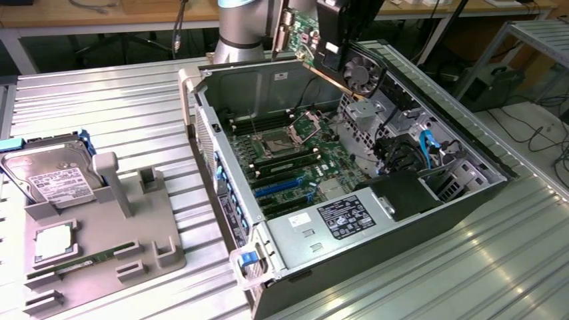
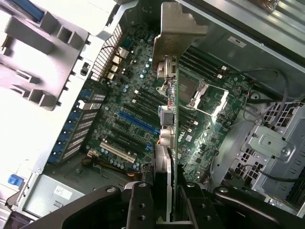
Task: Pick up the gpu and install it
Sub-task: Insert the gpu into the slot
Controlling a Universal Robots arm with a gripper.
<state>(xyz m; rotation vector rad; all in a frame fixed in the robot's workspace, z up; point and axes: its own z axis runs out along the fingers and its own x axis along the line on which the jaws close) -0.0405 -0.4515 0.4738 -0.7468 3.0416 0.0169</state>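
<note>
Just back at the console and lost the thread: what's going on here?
The arm's gripper is clamped on the gpu, a thin green circuit card with black fan shroud and pale metal bracket. It holds the card above the open black computer case, over the green motherboard, not yet seated in any slot.

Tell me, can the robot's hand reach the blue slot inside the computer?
Probably yes. The hand holds the gpu above the open case, and nothing covers the blue slot on the board.
</note>
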